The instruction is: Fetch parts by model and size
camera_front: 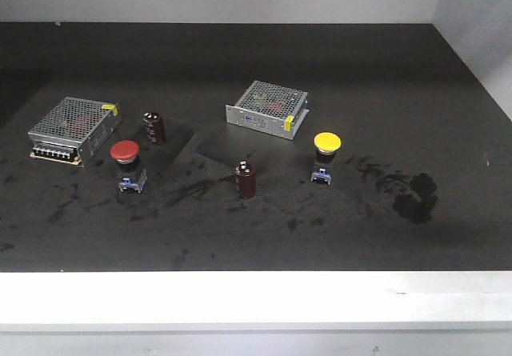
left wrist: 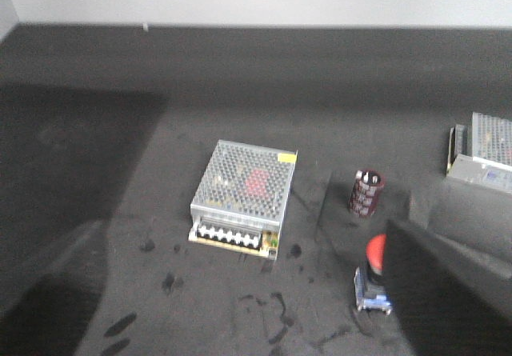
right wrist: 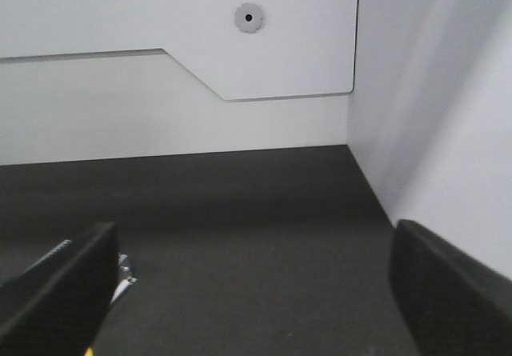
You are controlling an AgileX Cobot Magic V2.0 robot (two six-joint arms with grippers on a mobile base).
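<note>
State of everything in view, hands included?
Red button: upright, ungrasped.
Yellow button: upright, ungrasped.
Left capacitor: upright.
Middle capacitor: upright.
Left supply: flat, mesh up.
Right supply: flat, mesh up.
Left hand: open, empty.
Right hand: open, empty.

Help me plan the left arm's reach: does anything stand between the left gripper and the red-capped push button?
Nothing visible does. The red-capped button sits just ahead of the left gripper, partly hidden only by that gripper's own finger. The capacitor stands beyond it, the power supply off to its left.
</note>
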